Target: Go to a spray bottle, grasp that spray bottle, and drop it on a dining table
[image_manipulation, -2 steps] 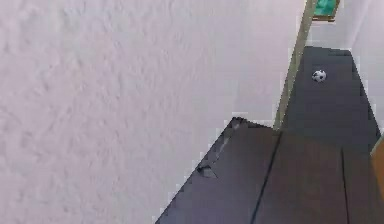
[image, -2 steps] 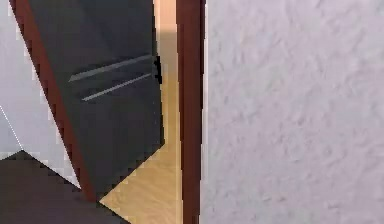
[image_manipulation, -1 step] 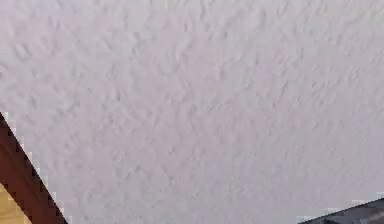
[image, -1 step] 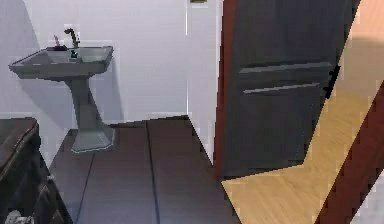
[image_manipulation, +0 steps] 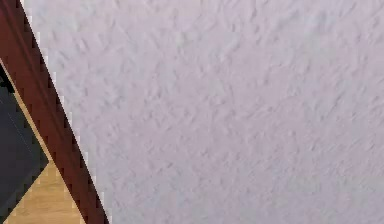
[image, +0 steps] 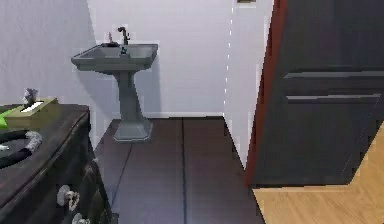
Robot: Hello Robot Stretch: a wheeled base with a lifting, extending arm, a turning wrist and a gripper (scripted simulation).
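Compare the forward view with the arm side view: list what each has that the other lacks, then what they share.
Forward view's own: a grey pedestal sink with a faucet, a dark dresser carrying a green box, dark floor tiles. Arm side view's own: a broad textured white wall. Shared: the red-brown door frame, the dark door and the wood floor.

Pale textured wall [image_manipulation: 230, 100], dark red door frame [image_manipulation: 50, 120], wood floor [image_manipulation: 45, 200]
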